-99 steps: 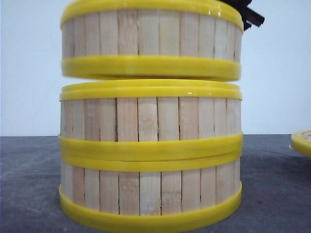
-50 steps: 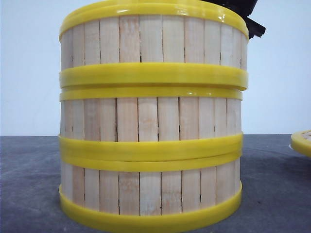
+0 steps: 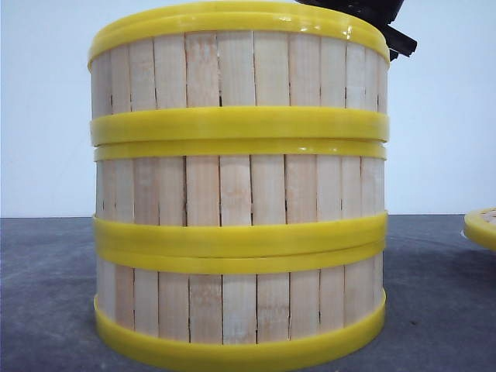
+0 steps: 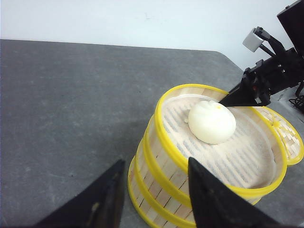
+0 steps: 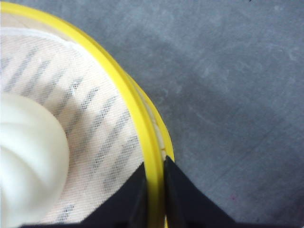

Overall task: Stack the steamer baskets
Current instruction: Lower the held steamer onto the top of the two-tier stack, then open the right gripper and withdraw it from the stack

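**Third basket down on the stack**

I see three steamer baskets (image 3: 240,186) stacked mid-table. My right gripper (image 5: 153,190) pinches the top basket (image 4: 216,142) by its rim. The left gripper (image 4: 154,194) hangs beside it, jaws spread. A bun (image 4: 212,122) sits inside.

Three baskets (image 3: 240,194) sit in one stack. The steamer's lid (image 3: 482,226) peeks in at the right edge. One white bun (image 4: 212,122). Two grippers.

A staged test bench is suggested rather than a real kitchen: a bare grey table (image 4: 71,104) is set against a plain white wall (image 4: 142,19), and loose cabling (image 4: 298,100) is seen at the table's right edge.
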{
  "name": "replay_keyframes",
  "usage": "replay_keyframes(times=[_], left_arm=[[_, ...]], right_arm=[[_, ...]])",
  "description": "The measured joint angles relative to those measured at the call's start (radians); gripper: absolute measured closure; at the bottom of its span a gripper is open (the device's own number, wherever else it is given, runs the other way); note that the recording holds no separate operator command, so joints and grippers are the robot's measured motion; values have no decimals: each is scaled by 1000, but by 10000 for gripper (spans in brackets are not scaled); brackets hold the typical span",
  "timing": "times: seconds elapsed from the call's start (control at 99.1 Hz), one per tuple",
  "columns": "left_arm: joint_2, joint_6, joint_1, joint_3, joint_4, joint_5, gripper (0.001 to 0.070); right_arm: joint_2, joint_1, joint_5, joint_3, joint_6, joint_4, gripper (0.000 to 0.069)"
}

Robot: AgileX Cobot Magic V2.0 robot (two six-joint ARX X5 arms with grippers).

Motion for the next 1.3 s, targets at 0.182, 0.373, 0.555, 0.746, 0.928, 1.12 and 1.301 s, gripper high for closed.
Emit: replay_keyframes(times=[0.182,0.373,0.555,0.746,0.928,1.12,1.301], left_arm=[[0,0,0,0,0,0,471],[0,0,0,0,0,0,471],[0,0,0,0,0,0,471],[0,1,0,0,-3,0,471],[0,16,0,0,-4,0,471],[0,31,0,0,1,0,471],[0,41,0,0,1,0,471]], right_arm=[[0,-2,0,0,0,-2,663],[0,-2,-3,0,1,-5,376],[0,-8,-1,0,1,21,252],[-71,-35,64,0,13,55,245],[-262,-60,202,2,50,76,245],[-448,-88,360,4,89,35,245],[-527,-177,386,8,109,-84,245]])
